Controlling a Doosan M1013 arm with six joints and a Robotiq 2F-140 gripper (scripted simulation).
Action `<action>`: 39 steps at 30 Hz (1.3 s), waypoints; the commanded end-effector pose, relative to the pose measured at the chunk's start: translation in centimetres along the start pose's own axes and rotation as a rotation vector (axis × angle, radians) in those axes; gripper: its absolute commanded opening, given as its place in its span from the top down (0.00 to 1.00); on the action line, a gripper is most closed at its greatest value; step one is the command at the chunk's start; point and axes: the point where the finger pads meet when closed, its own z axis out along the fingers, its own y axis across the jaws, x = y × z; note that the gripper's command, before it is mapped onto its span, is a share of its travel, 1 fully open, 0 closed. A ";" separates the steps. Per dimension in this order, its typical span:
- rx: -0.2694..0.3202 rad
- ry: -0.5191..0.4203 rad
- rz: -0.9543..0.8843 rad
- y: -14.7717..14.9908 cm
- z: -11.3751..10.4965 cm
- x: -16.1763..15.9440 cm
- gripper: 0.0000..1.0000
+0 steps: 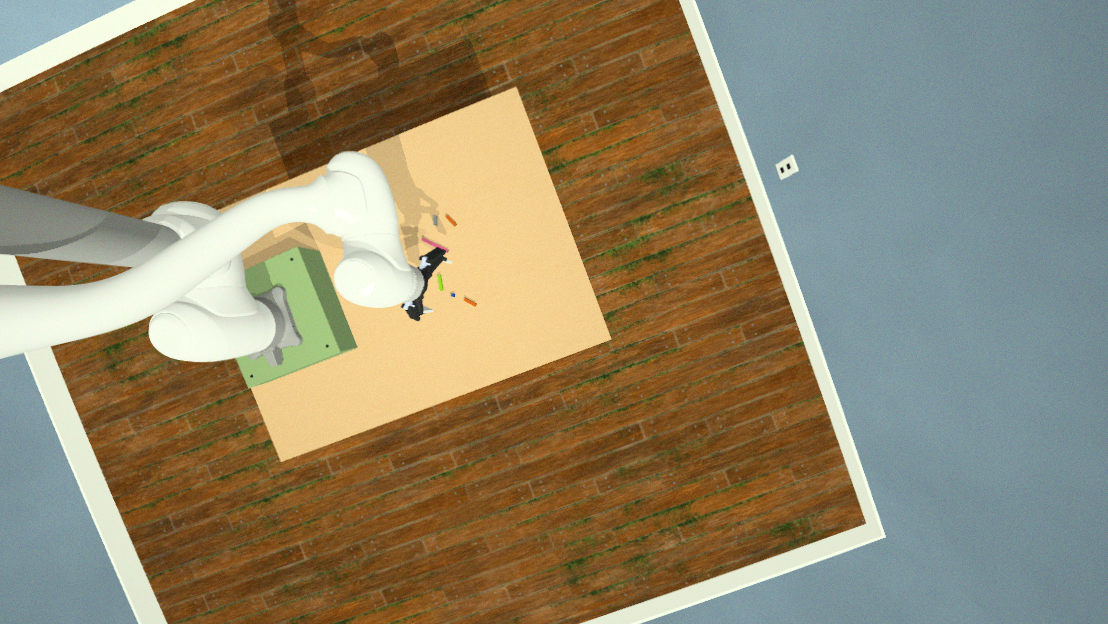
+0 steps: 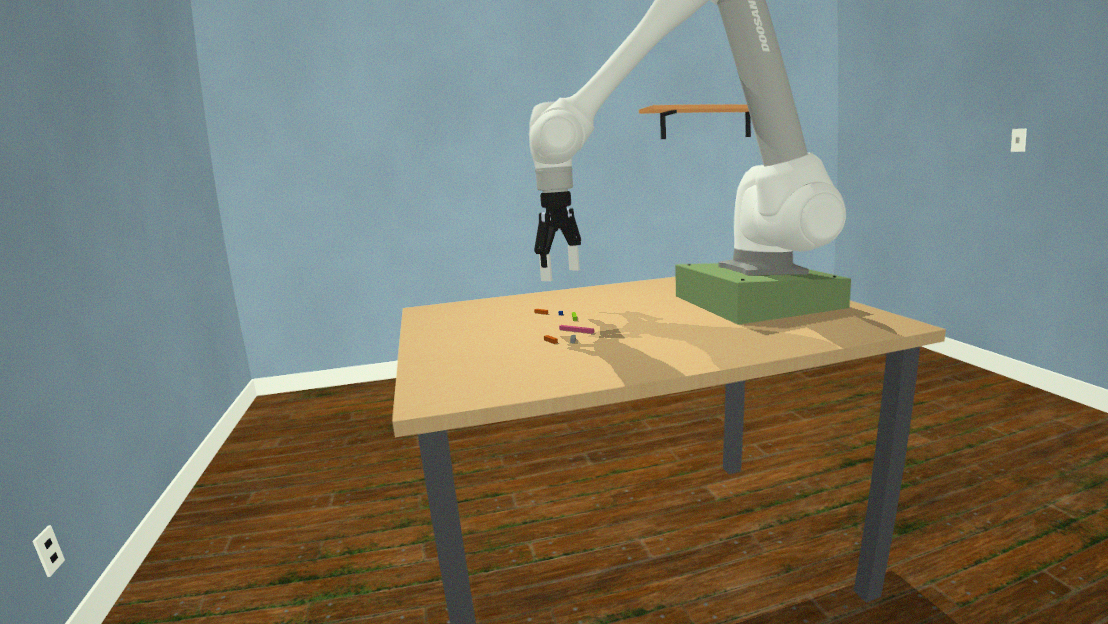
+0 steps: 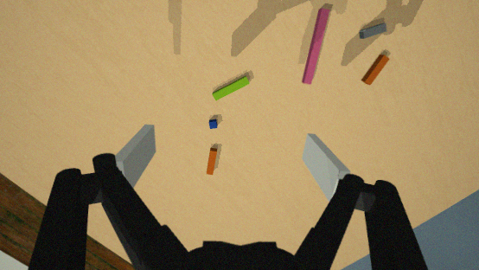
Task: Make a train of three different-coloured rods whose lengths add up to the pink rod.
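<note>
Tool [image 2: 558,267] hanging well above the desk [image 2: 480,387], pads spread to the full, nothing between them. In the wrist view, pale fingers flaring out wide either side of a short orange rod [image 3: 212,161].

Six rods flat on the desk, all apart from one another, none end to end. Wrist view, near to far: orange rod, then a tiny blue rod [image 3: 213,124] just beyond it, then a lime rod [image 3: 231,88] lying slantwise. To the right: long pink rod [image 3: 316,45], running away from the camera; further right a second orange rod [image 3: 375,69] and, beyond it, a grey rod [image 3: 372,30] (partly under arm shadow).

Exterior view: same cluster near desk centre, pink rod [image 2: 576,329] nearest the shadow, grey one a small block just in front.

Arm mounted on a green base block [image 2: 701,298] at the desk's far right corner. Lettering "DOOSAN" readable along the upper link [image 2: 758,31] (top cropped by the frame edge). No other writing legible.
</note>
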 end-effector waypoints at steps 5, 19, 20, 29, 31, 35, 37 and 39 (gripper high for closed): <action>0.002 -0.012 0.320 5.5 0.3 2.2 0.00; -0.001 -0.012 0.820 12.8 1.2 7.4 0.00; -0.001 -0.012 0.858 13.3 1.3 7.8 0.00; -0.002 -0.012 1.117 16.8 1.8 11.0 0.00; -0.002 -0.012 1.157 17.3 1.9 11.5 0.00; -0.002 -0.012 1.174 17.5 2.0 11.8 0.00; -0.002 -0.012 1.174 17.5 2.0 11.8 0.85; -0.002 -0.012 1.174 17.5 2.0 11.8 0.85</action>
